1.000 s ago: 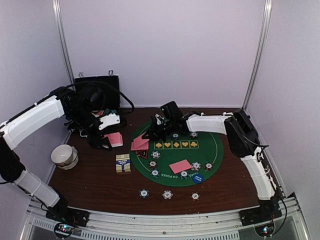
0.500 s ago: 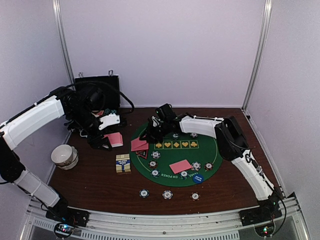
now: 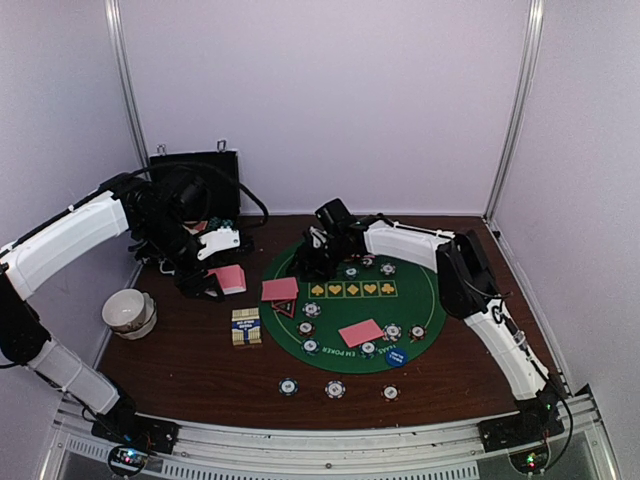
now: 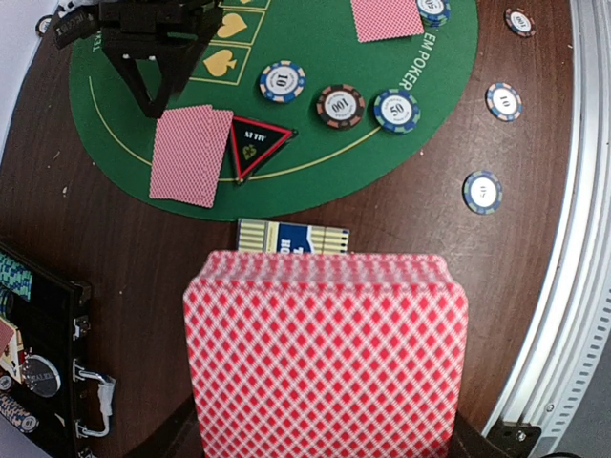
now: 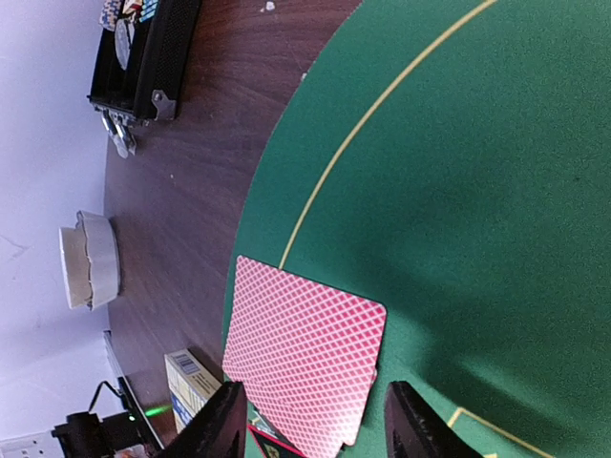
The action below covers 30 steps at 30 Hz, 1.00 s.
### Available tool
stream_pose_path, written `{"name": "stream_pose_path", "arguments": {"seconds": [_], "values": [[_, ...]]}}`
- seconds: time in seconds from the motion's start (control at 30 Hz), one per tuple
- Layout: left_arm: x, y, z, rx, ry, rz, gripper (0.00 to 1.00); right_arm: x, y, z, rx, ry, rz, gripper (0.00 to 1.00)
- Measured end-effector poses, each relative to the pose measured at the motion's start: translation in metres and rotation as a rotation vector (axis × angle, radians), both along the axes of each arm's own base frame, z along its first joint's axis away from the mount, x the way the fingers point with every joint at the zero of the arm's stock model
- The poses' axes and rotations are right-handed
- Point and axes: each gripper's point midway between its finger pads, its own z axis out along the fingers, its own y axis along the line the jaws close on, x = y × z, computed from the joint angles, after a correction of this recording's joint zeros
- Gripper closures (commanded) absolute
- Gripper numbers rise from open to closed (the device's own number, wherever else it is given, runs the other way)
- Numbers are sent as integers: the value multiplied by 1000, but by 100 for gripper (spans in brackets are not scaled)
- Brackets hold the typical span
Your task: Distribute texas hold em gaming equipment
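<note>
My left gripper (image 3: pixel 214 282) is shut on a deck of red-backed playing cards (image 4: pixel 325 353) above the wood, left of the green mat (image 3: pixel 425 290); the deck hides its fingers in the left wrist view. My right gripper (image 5: pixel 315 386) stands open just above two red-backed cards (image 5: pixel 305 367), which lie flat and overlapped at the mat's left edge (image 3: pixel 280 290). A red-black triangle marker (image 4: pixel 256 145) lies beside them. Another card pair (image 3: pixel 361 332) lies nearer the front. Several striped chips (image 4: pixel 340 103) and a blue disc (image 3: pixel 397 356) ring the mat.
A blue and yellow card box (image 3: pixel 246 326) lies on the wood left of the mat. A white bowl (image 3: pixel 129 310) sits at the far left. The open black case (image 3: pixel 195 185) stands at the back left. Three chips (image 3: pixel 335 389) lie near the front edge.
My right gripper opened and let go of the two cards, which now lie flat on the mat's left edge; it drew back a little toward the mat's middle. The left arm stayed still.
</note>
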Motion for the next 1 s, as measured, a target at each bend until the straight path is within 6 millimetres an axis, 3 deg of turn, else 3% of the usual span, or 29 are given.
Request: {"name": "stream_pose_path", "arguments": {"seconds": [0.23, 0.47, 0.67, 0.83, 1.0], "values": [[0, 0, 0, 0, 0, 0, 100, -6, -16, 34, -52, -71, 15, 33], [0, 0, 0, -1, 1, 0, 100, -42, -29, 105, 22, -136, 17, 14], [0, 0, 0, -3, 2, -1, 100, -105, 1, 151, 201, -145, 89, 11], [-1, -1, 0, -4, 3, -2, 100, -149, 33, 160, 304, -101, 160, 10], [-1, -2, 1, -11, 6, -4, 100, -166, 50, 177, 396, -75, 189, 10]]}}
